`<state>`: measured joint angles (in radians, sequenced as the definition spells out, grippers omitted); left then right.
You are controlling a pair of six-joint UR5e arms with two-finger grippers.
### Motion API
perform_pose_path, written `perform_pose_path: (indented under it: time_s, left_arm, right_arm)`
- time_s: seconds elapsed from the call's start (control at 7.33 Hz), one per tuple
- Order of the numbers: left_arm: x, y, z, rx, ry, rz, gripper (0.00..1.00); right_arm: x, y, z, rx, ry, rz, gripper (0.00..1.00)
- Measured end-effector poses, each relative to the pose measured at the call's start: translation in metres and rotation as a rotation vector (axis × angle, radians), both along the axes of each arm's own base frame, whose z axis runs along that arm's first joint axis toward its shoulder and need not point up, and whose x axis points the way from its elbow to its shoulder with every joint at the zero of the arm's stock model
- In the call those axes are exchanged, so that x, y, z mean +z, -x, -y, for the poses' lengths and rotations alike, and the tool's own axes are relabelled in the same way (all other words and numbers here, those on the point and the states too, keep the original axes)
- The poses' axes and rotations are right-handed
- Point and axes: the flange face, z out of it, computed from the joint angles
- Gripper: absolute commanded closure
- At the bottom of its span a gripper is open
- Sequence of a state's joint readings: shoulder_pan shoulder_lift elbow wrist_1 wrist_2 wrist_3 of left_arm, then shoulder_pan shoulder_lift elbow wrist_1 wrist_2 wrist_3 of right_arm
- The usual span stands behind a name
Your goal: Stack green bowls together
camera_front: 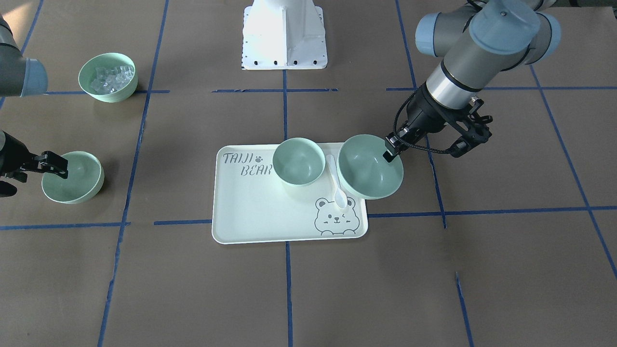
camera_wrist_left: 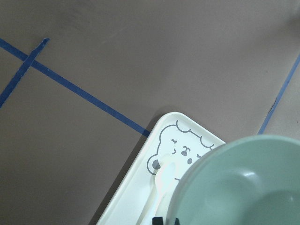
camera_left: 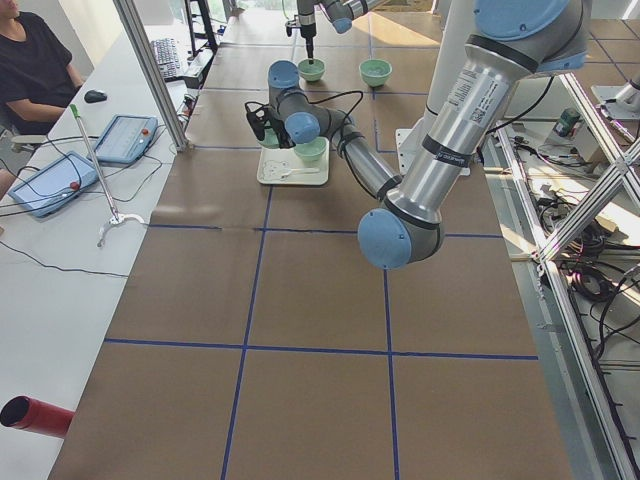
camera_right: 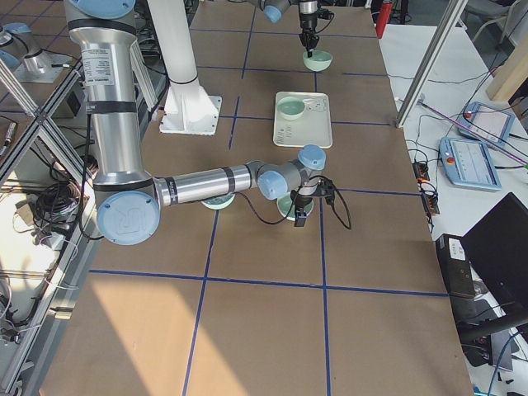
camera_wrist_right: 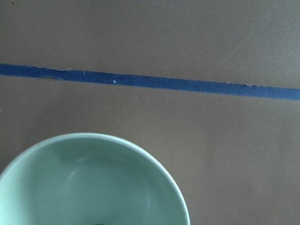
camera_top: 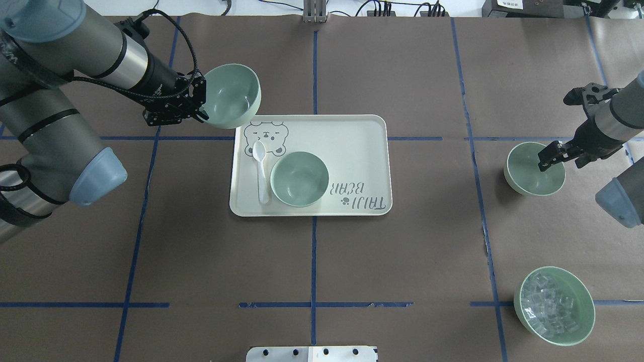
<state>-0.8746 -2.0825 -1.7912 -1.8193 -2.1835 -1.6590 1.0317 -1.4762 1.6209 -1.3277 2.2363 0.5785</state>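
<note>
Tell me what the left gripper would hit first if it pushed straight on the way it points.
The left gripper holds a bowl and points slantwise down; that bowl would likely meet the tray beside the spoon first, though depth is unclear.

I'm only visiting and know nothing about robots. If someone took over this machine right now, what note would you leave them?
Left tool: shut on the rim of the first green bowl, held above the bear corner of the tray.
Right tool: at the rim of the second green bowl, on the table; grip unclear.
Third green bowl: upright in the tray beside a spoon.
Done: nothing stacked.
Left: nest all three; skip the ice-cube bowl.
</note>
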Motion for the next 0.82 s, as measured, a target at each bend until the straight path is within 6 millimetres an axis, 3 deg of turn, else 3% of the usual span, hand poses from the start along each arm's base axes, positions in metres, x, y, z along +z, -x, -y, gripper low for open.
perform_pose_path:
  time_s: [0.27,0.55,0.82]
  left_arm:
    - [-0.007,-0.003,-0.003,0.007,-0.009,-0.009,1.0]
    - [-0.013,-0.012,-0.007,0.011,-0.001,-0.016,1.0]
    - [-0.023,-0.044,-0.023,0.01,0.004,-0.01,1.0]
  right_arm:
    - [0.001,0.011,-0.002,-0.003,0.012,-0.005,0.97]
    - [0.002,0.012,-0.003,-0.006,0.013,-0.008,1.0]
    - [-0.005,0.01,-0.004,-0.002,0.005,0.002,1.0]
